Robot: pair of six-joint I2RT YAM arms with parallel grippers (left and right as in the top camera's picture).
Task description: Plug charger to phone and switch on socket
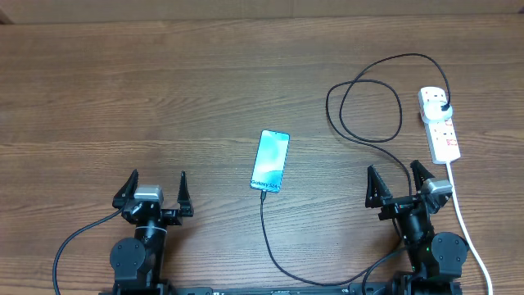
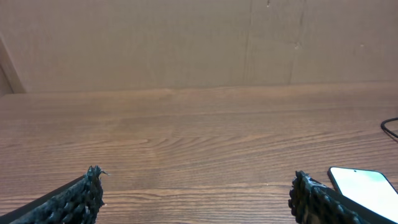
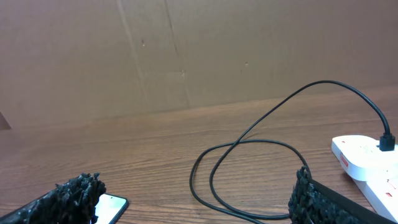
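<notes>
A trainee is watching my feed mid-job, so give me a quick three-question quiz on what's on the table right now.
1. Seen from the robot, on which side of the phone does the power strip lie?
2. True or false: the right claw is gripping the black cable.
3. Where is the black plug? A: in the power strip. B: lying loose. C: under the phone.

Key
1. The right.
2. False. The right claw is open and empty.
3. A.
</notes>
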